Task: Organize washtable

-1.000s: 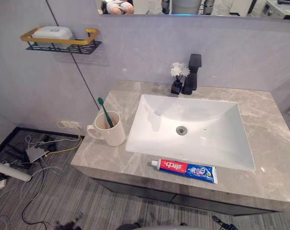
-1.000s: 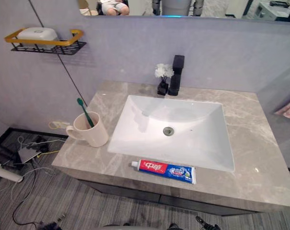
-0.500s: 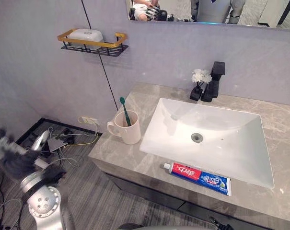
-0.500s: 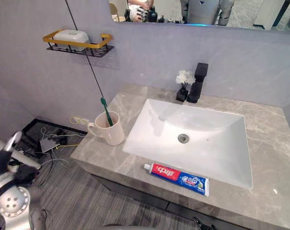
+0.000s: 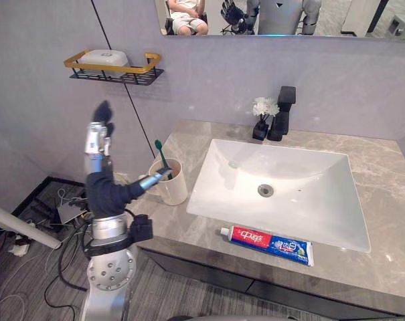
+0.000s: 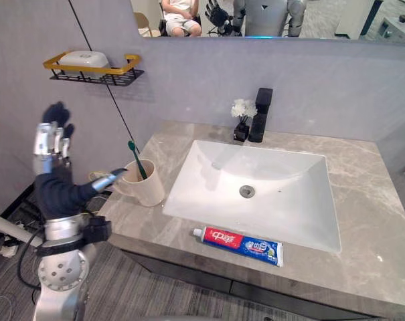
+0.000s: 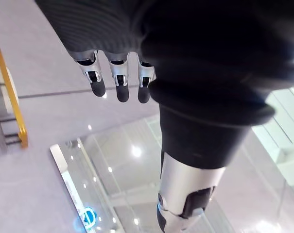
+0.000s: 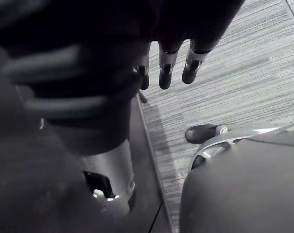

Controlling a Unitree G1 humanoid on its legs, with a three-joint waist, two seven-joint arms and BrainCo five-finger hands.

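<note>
At the left end of the counter [image 5: 383,187], the left hand [image 5: 102,180] now stands raised, fingers straight up and spread, thumb reaching toward the mug [image 5: 173,186]. It holds nothing. Whether the thumb touches the mug cannot be told. A second ago only the fingertips of both hands showed at the bottom edge of the head views; half a second ago the arm was low at the near left. The camera also shifted over that time; the items on the counter keep their places relative to each other. Judgement: the approach has begun and nothing has been moved, so the task is at its start.

The right hand [image 8: 165,65] hangs over the floor, fingers relaxed and empty.

Containers:
- The mug holds one green toothbrush [image 5: 160,155], leaning, head up.
- The wall shelf [image 5: 142,63], far left, carries a white soap box [image 5: 103,57].
- The sink [image 5: 302,214] is empty.
- A small vase of white flowers [image 5: 261,117] stands beside the black faucet [image 5: 284,110].

The toothpaste tube [image 5: 268,241] lies flat along the near edge, just in front of the sink.
</note>
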